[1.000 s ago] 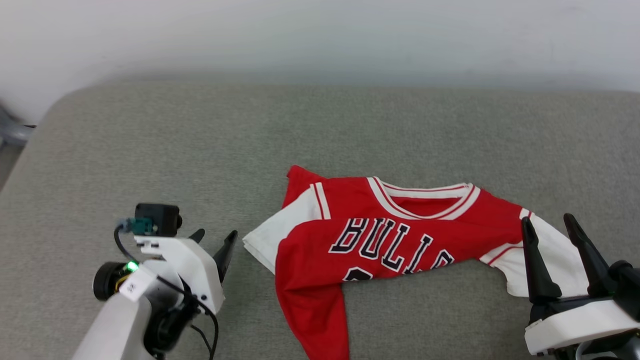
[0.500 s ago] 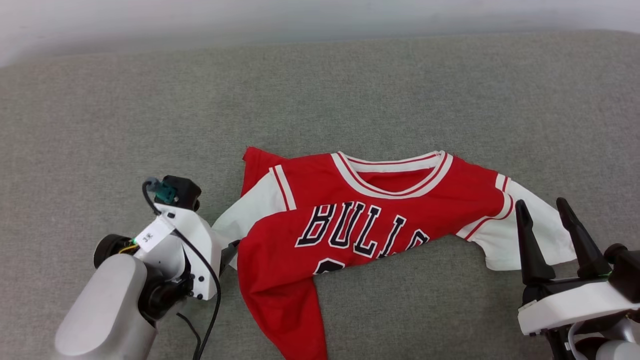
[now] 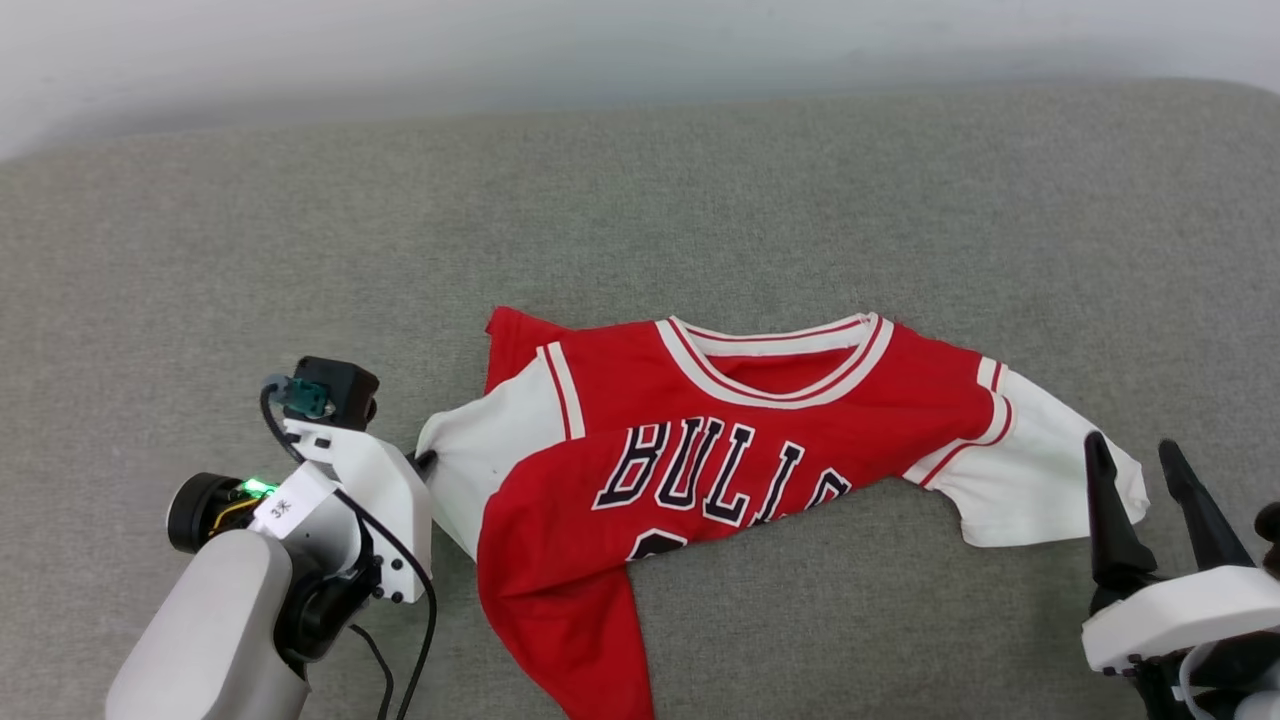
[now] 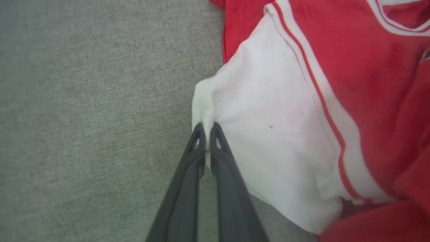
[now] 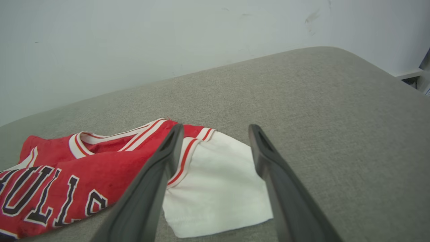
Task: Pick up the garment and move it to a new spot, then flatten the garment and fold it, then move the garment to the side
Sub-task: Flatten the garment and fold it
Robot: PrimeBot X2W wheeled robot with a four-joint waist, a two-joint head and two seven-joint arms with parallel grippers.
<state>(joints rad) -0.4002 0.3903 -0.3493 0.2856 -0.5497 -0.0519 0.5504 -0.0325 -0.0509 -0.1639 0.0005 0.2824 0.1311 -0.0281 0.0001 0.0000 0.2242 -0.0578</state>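
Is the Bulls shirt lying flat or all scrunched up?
Scrunched up: the jersey folds on itself, cutting off its number, and one white sleeve is bunched.

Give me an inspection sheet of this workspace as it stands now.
Surface: grey fabric cushion, rounded corners.
Job's things: garment, a red BULLS jersey, lies crumpled, its lower part bunched and folded over.
Clutter: nothing seen.
Hands: left hand shut on the edge of the garment's white sleeve; right hand open, pointing at the other sleeve, not holding it.
Cables: black cable loops down along the left wrist.
Surroundings: pale wall behind the cushion.
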